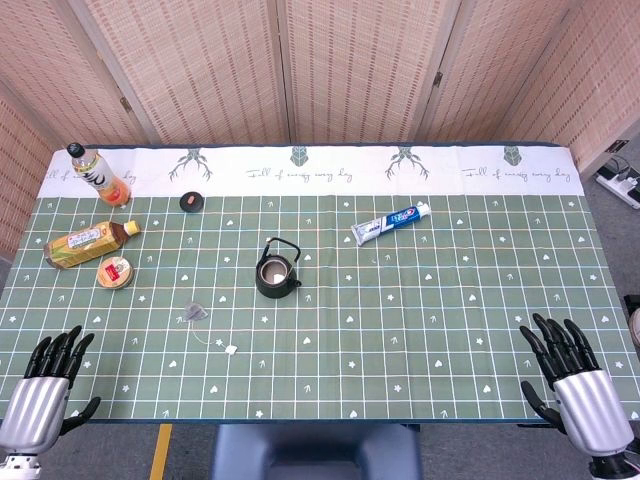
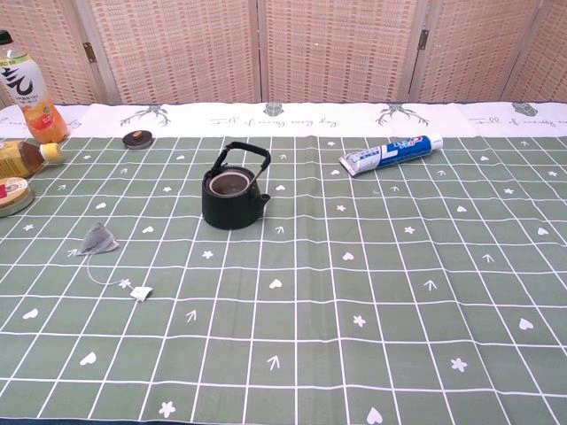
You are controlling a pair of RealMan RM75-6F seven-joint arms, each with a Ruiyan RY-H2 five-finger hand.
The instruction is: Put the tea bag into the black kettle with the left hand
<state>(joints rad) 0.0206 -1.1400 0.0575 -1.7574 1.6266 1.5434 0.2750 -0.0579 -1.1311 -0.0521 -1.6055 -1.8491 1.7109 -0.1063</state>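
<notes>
The black kettle (image 1: 277, 272) (image 2: 235, 193) stands upright and lidless near the table's middle, handle raised. A grey tea bag (image 1: 195, 313) (image 2: 97, 240) lies flat to its front left, its string running to a small white tag (image 1: 230, 349) (image 2: 141, 291). My left hand (image 1: 45, 390) hovers at the front left corner, fingers spread and holding nothing, well short of the tea bag. My right hand (image 1: 570, 380) is at the front right corner, also spread and empty. The chest view shows neither hand.
At the left are a standing bottle (image 1: 96, 175) (image 2: 27, 88), a lying tea bottle (image 1: 88, 243) (image 2: 22, 157) and a round tin (image 1: 115, 272) (image 2: 11, 193). A small dark lid (image 1: 191, 201) (image 2: 137, 138) lies at the back. A toothpaste tube (image 1: 390, 224) (image 2: 390, 154) lies right of the kettle.
</notes>
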